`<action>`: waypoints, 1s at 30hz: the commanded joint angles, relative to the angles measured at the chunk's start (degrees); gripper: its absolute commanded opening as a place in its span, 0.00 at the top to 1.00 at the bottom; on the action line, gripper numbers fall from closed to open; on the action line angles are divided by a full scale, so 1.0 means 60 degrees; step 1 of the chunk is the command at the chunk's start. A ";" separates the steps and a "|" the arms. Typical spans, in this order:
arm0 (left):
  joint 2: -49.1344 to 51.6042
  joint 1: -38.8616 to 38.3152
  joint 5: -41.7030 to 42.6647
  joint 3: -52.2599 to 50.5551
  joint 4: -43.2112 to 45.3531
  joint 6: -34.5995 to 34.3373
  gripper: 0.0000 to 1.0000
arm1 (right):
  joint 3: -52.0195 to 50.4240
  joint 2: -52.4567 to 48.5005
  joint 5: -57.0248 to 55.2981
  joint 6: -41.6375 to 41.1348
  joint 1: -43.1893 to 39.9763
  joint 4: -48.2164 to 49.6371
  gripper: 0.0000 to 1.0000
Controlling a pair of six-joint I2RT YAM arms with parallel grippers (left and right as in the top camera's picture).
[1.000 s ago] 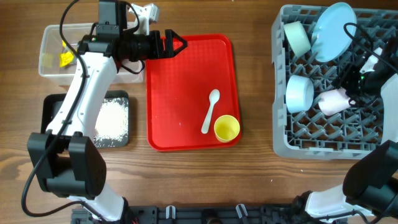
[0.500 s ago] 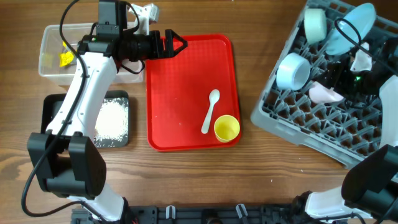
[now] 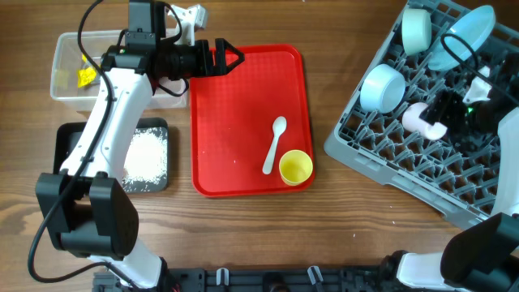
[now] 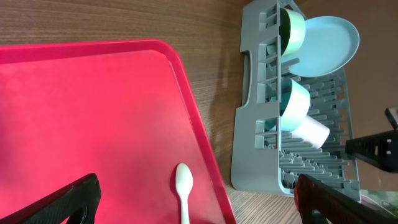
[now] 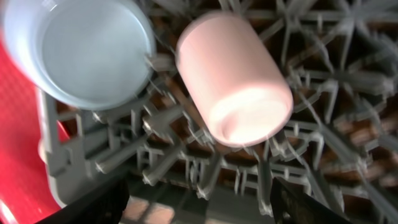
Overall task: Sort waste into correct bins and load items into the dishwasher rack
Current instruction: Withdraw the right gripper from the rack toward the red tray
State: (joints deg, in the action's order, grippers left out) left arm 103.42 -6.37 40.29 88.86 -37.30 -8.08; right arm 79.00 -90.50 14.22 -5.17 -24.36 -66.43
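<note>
I count plate point(image 3: 466, 36), 2 bowls point(image 3: 383, 87) & pink cup point(image 3: 424, 120) in the rack point(image 3: 405, 178), right of the red tray point(image 3: 235, 138). Right fingers point(image 5: 99, 202) stand wide and the cup lies free. Spoon point(image 3: 276, 143) + yellow cup point(image 3: 295, 167) are not loaded yet, both on the tray; left fingers point(image 4: 68, 202) wide, empty.

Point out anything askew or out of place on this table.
The dishwasher rack sits turned at an angle, out of square with the red tray and the table's wood grain. Inside it, the pink cup lies tipped on its side on the lattice.
</note>
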 commanded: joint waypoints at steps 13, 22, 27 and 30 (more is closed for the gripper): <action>0.0076 -0.0036 -0.0062 0.0011 0.0029 0.0047 0.00 | -0.0776 0.0186 0.2102 0.0226 0.3588 0.2441 0.22; 0.0076 -0.0036 -0.0062 0.0011 0.0029 0.0047 0.00 | -0.0776 -0.0991 0.0729 -0.1854 0.6215 0.3996 0.21; 0.0076 -0.0036 -0.0062 0.0011 0.0029 0.0047 0.00 | -0.0776 -0.1206 0.0492 -0.2014 0.6280 0.3526 0.21; 0.0076 -0.0036 -0.0062 0.0011 0.0029 0.0047 0.00 | -0.0776 -0.1206 -0.0324 -0.2259 0.6280 0.2871 0.21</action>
State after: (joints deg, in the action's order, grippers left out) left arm 103.42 -6.37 40.29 88.86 -37.23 -8.08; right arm 74.28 -97.41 17.89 -16.47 13.21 -46.50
